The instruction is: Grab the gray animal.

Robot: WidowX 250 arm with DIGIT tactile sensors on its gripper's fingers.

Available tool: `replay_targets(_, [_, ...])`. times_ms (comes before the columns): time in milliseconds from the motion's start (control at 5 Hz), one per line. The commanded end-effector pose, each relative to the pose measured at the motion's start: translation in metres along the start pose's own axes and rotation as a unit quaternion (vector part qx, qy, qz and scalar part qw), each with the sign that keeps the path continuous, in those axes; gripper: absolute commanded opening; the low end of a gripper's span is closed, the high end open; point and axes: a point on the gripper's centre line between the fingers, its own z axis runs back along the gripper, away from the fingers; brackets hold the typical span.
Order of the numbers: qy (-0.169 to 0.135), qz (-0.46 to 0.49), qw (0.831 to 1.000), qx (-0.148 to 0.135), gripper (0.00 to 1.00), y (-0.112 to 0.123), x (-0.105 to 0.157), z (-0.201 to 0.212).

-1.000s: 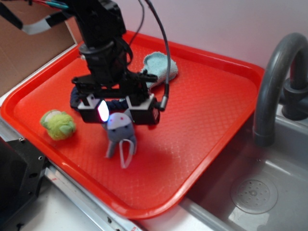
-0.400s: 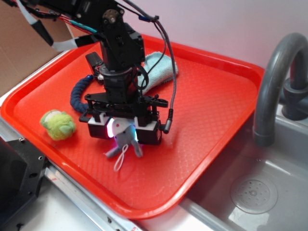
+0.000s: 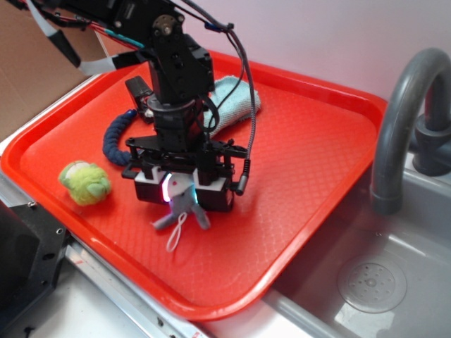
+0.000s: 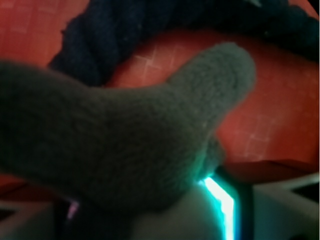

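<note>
The gray animal (image 3: 186,205), a small plush mouse, lies on the red tray (image 3: 303,162) near its front middle. Its limbs and thin white loop (image 3: 176,236) trail out toward the front edge. My gripper (image 3: 182,197) is down over it, with one white finger on each side of the body and shut on it. In the wrist view the gray animal (image 4: 125,145) fills most of the frame and presses against the glowing pad (image 4: 220,200). My gripper (image 4: 145,215) is mostly hidden behind the plush there.
A green-yellow plush toy (image 3: 84,182) sits at the tray's left. A dark blue rope (image 3: 113,137) curls behind the gripper, and a light blue cloth (image 3: 236,98) lies at the back. A gray faucet (image 3: 398,113) and sink (image 3: 373,282) are on the right.
The gripper came down from above the gray animal and its fingers closed in around the body. The animal now lies lower and more tilted between them.
</note>
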Motion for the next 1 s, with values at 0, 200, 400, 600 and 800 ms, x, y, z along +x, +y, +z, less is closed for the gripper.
replay_targets(0, [-0.002, -0.178, 0.981, -0.078, 0.0, 0.026, 0.0, 0.089])
replay_targets(200, [-0.048, -0.232, 0.968, -0.088, 0.0, 0.04, -0.022, 0.135])
replay_targets(400, [-0.061, -0.229, 0.964, -0.124, 0.0, 0.072, -0.039, 0.173])
replay_targets(600, [-0.068, -0.209, 0.965, -0.143, 0.0, 0.085, -0.045, 0.178])
replay_targets(800, [-0.02, -0.188, 0.974, -0.126, 0.0, 0.08, -0.038, 0.17])
